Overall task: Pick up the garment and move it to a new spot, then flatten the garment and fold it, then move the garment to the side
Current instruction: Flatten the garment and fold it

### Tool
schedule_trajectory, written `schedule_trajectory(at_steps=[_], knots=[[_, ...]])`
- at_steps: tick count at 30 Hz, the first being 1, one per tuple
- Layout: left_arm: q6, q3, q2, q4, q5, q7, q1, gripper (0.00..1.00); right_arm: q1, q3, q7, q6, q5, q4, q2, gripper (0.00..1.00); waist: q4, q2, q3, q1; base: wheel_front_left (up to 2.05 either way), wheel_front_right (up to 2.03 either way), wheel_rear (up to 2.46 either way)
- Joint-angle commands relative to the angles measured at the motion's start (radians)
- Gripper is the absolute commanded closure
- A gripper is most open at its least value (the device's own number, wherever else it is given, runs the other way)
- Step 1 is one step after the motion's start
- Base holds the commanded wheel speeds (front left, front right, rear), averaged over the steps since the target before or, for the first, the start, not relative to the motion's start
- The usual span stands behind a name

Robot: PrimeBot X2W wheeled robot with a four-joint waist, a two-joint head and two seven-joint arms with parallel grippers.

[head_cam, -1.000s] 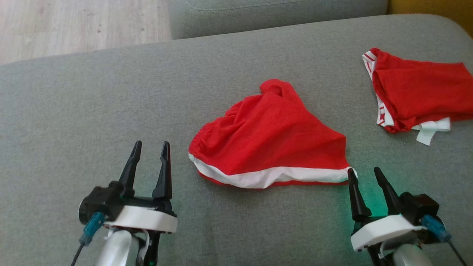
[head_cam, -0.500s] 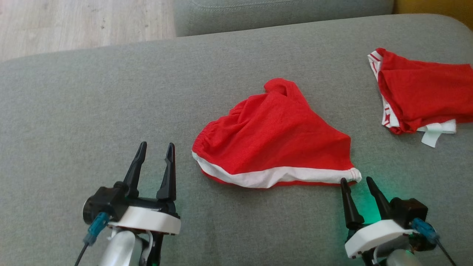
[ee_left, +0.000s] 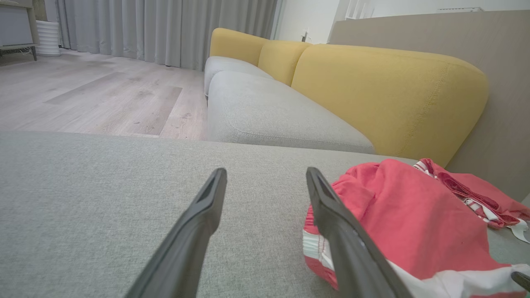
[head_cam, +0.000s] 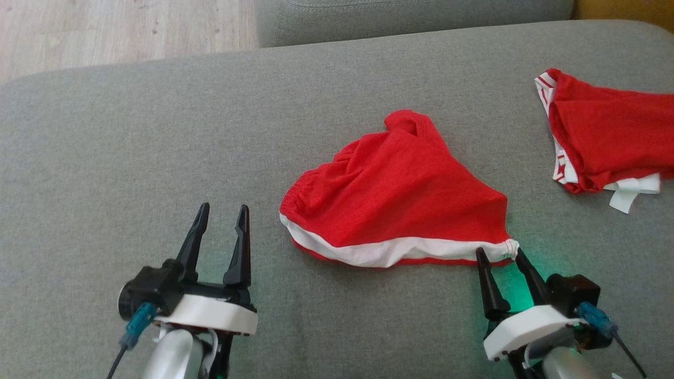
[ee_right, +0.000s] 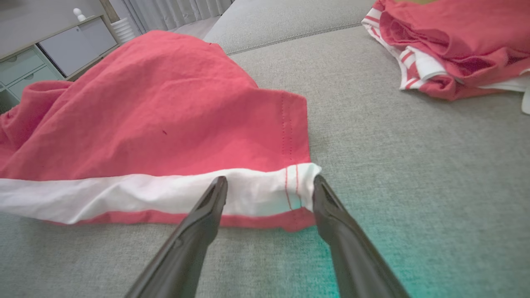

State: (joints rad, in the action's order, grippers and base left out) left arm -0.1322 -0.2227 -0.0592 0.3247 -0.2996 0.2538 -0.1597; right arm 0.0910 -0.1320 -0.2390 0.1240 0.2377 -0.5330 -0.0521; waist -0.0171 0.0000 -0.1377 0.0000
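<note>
right of the garment (head_cam: 395, 195), folded clothes (head_cam: 605, 131) sit cropped

Grey upholstered cushion (head_cam: 158, 131) serving as the work surface, with a folded red-and-white cloth (head_cam: 605, 137) lying near its right edge. Beyond it are a second grey seat cushion (ee_left: 265, 111), yellow backrests (ee_left: 381, 91), a pale wood floor (ee_left: 95, 95), grey curtains (ee_left: 165, 29) and a drawer cabinet (ee_right: 62, 54).

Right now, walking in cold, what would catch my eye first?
The red shorts with a white band, crumpled in the middle of the grey sofa. The right gripper, fingers open, flanks their near right corner. A second red garment lies folded at far right.
</note>
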Motion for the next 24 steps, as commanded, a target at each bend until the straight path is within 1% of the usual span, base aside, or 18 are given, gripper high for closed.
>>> schedule_trajectory(at_steps=[1, 2, 3, 4, 5, 11, 16, 22, 23, 24], knots=[[0.002, 0.029, -0.013, -0.023, -0.007, 0.008, -0.046, 0.00, 0.027, -0.031, -0.014, 0.007, -0.001, 0.020, 0.001, 0.00, -0.001, 0.0000, 0.001, 0.0000, 0.00, 0.00, 0.00], [0.002, 0.030, -0.013, -0.022, -0.007, 0.008, -0.046, 0.00, 0.027, -0.032, -0.014, 0.007, -0.001, 0.019, 0.001, 0.00, -0.001, 0.0000, 0.002, 0.0000, 0.00, 0.00, 0.00], [0.002, 0.030, -0.014, -0.021, -0.007, 0.008, -0.046, 0.00, 0.028, -0.033, -0.015, 0.007, -0.001, 0.019, 0.001, 0.46, -0.002, 0.0000, 0.002, 0.0000, 0.00, 0.00, 0.00], [0.002, 0.030, -0.014, -0.020, -0.007, 0.008, -0.045, 0.00, 0.028, -0.034, -0.015, 0.007, 0.000, 0.019, 0.001, 0.88, -0.002, 0.0000, 0.003, 0.0000, 0.00, 0.00, 0.00], [0.002, 0.029, -0.014, -0.019, -0.007, 0.008, -0.045, 0.00, 0.028, -0.035, -0.015, 0.007, 0.000, 0.018, 0.002, 1.00, -0.003, 0.0000, 0.004, 0.0000, 0.00, 0.00, 0.00], [0.002, 0.024, -0.019, -0.012, -0.005, 0.008, -0.044, 0.00, 0.027, -0.031, -0.018, 0.007, -0.007, 0.024, 0.002, 1.00, -0.005, 0.0000, 0.005, 0.0000, 0.00, 0.00, 0.00], [0.002, 0.008, -0.028, 0.003, -0.004, 0.008, -0.039, 0.00, 0.026, 0.027, -0.020, 0.007, -0.034, 0.034, 0.002, 1.00, -0.008, 0.0000, 0.007, 0.0000, 0.00, 0.00, 0.00], [0.002, -0.071, -0.058, 0.024, -0.015, 0.008, -0.047, 0.00, 0.031, 0.100, -0.021, 0.007, -0.055, 0.040, 0.002, 1.00, -0.010, 0.0000, 0.006, 0.0000, 0.00, 0.00, 0.00], [0.002, -0.091, -0.063, 0.027, -0.021, 0.008, -0.050, 0.00, 0.032, 0.109, -0.021, 0.007, -0.056, 0.040, 0.002, 1.00, -0.010, 0.0000, 0.006, 0.0000, 0.00, 0.00, 0.00], [0.002, -0.136, -0.079, 0.041, -0.026, 0.008, -0.056, 0.00, 0.034, 0.124, -0.021, 0.007, -0.053, 0.038, 0.002, 1.00, -0.010, 0.0000, 0.007, 0.0000, 0.00, 0.00, 0.00]])
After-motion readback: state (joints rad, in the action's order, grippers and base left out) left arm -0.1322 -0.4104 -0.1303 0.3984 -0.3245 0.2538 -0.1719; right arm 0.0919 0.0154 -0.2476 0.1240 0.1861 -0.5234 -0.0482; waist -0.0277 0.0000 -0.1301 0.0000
